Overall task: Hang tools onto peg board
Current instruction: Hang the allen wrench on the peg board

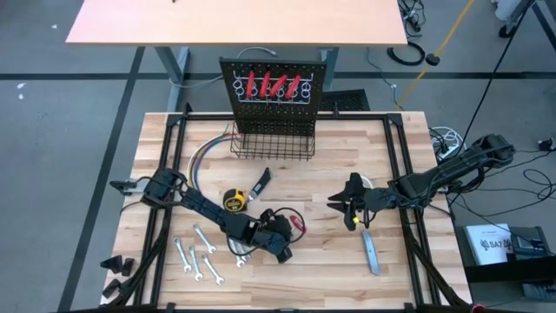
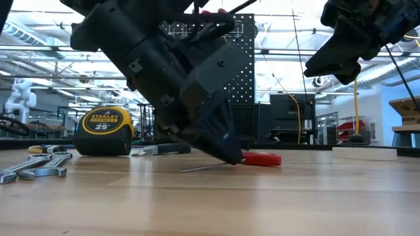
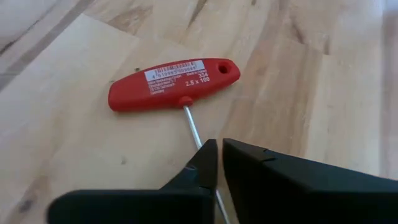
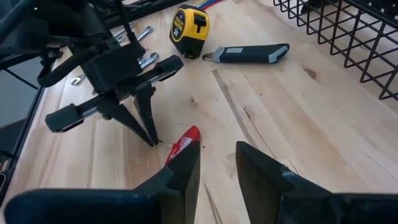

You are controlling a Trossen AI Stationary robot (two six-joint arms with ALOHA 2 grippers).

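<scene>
Wrenches (image 1: pixel 198 257): silver open-end pieces lie scattered flat on the table (image 1: pixel 330 269), nearest the left edge and front.
Tape measure (image 1: pixel 233 202): yellow, on the wood just behind the left arm's forearm; the black-handled knife (image 1: pixel 261 183) lies beside it toward the peg board.
Left gripper (image 1: pixel 291 233): down at the tabletop near the middle, its fingers (image 3: pixel 205 165) closed on the thin steel shaft of the red T-handle key (image 3: pixel 171 84), tips at the wood.
Red T-handle key: lies flat on the table, handle pointing away from the left gripper, label facing up.
Peg board (image 1: pixel 276 87): upright black perforated panel at the table's far edge, centre; four red-handled tools (image 1: pixel 274 86) hang in its ring holders, and the wire basket (image 1: pixel 271 143) sits at its base.
Right gripper (image 1: pixel 351 209): hovers above the table right of centre, well apart from the key, fingers (image 4: pixel 261 171) narrowly parted and holding nothing.
Grey bar (image 1: pixel 370 252): lies on the table in front of the right gripper, toward the near edge.
</scene>
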